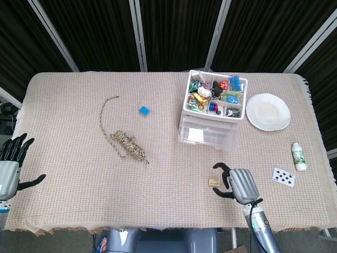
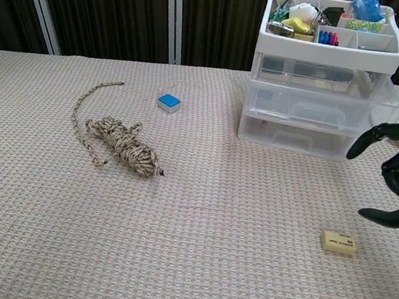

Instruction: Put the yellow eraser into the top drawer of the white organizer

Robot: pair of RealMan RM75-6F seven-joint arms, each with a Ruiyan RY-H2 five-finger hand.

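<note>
The yellow eraser [image 1: 213,182] [image 2: 338,242] lies flat on the woven tablecloth, in front of the white organizer [image 1: 212,112] [image 2: 322,77]. One clear drawer [image 2: 324,109] of the organizer juts out toward me. An open tray full of small items forms the organizer's top. My right hand [image 1: 236,185] [image 2: 397,174] hovers just right of the eraser with fingers spread and curved, holding nothing. Its fingertips [image 1: 219,166] point toward the eraser without touching it. My left hand [image 1: 11,164] stays open at the table's near left edge, far from everything.
A coil of rope [image 1: 126,145] [image 2: 119,146] and a small blue block [image 1: 144,110] [image 2: 169,102] lie on the left half. A white plate [image 1: 268,111], a small bottle [image 1: 298,156] and a playing card [image 1: 284,177] sit at the right.
</note>
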